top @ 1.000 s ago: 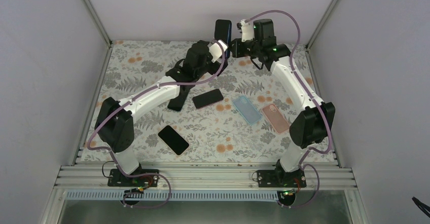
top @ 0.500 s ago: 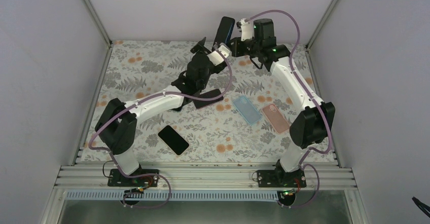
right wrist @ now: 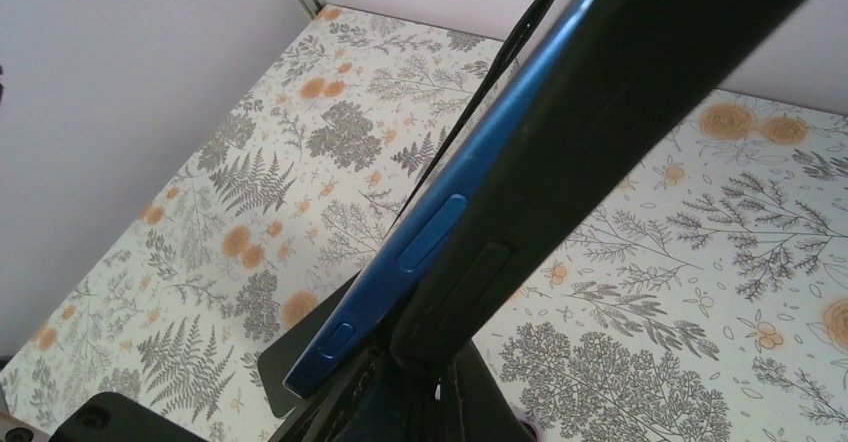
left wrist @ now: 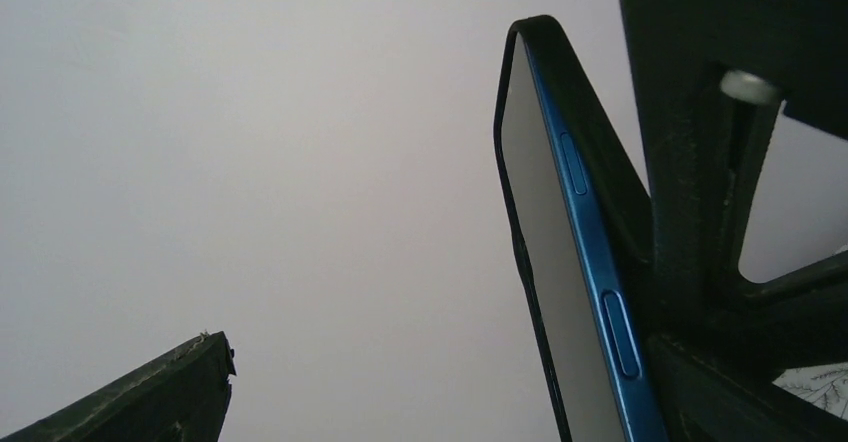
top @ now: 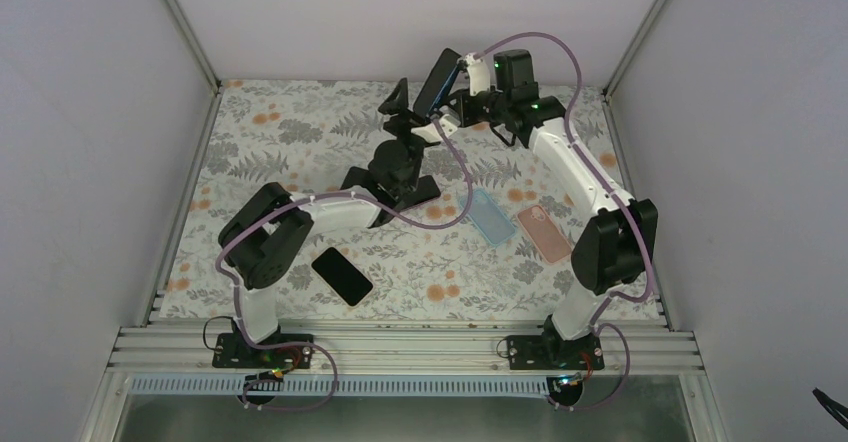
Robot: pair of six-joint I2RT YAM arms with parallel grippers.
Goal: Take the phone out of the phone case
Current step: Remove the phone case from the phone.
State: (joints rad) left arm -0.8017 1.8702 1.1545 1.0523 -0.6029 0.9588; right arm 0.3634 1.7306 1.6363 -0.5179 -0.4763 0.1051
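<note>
Right gripper [top: 455, 90] clamped on phone case [right wrist: 650, 92], blue phone [right wrist: 430, 232] inside, edge exposed, left gripper [top: 408, 110] spread

The phone [left wrist: 585, 292] has a smooth, satin blue frame that looks like metal to me, and a glossy screen. The phone case [left wrist: 615, 177] is matt black plastic. The left fingers [left wrist: 170, 392] are grainy, rough black plastic. The table [top: 300, 122] has a matt floral print, and the spare case [top: 487, 216] near its right edge is pink.

Floral surface [top: 300, 132]'s got a black handset [top: 342, 276] lying flat near the front, with a blue cover [top: 487, 217] and a pink cover [top: 543, 233] side by side.
</note>
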